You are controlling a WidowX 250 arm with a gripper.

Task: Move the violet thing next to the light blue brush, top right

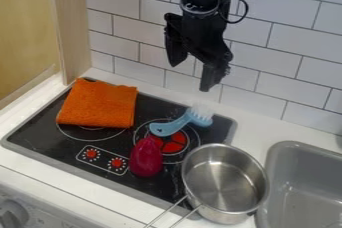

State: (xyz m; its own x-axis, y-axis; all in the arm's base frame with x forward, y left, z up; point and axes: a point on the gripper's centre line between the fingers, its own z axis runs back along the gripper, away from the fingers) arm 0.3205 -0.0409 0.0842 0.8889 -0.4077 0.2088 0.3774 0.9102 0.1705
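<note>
— Your gripper [190, 77] hangs before the tiled wall [287, 32], its two fingers apart and empty. Where's your target?
— Your magenta teardrop-shaped toy [145, 158] lies on the cooktop [40, 131], below and left of the gripper in your view. Its long axis runs nearly upright there, narrow end just beside the light blue brush [177, 124].
— Any labels for you?
— None you can read.

White brick-pattern tiles [266, 61] cover the wall. A pale wooden panel [72, 27] stands upright at the left.
</note>
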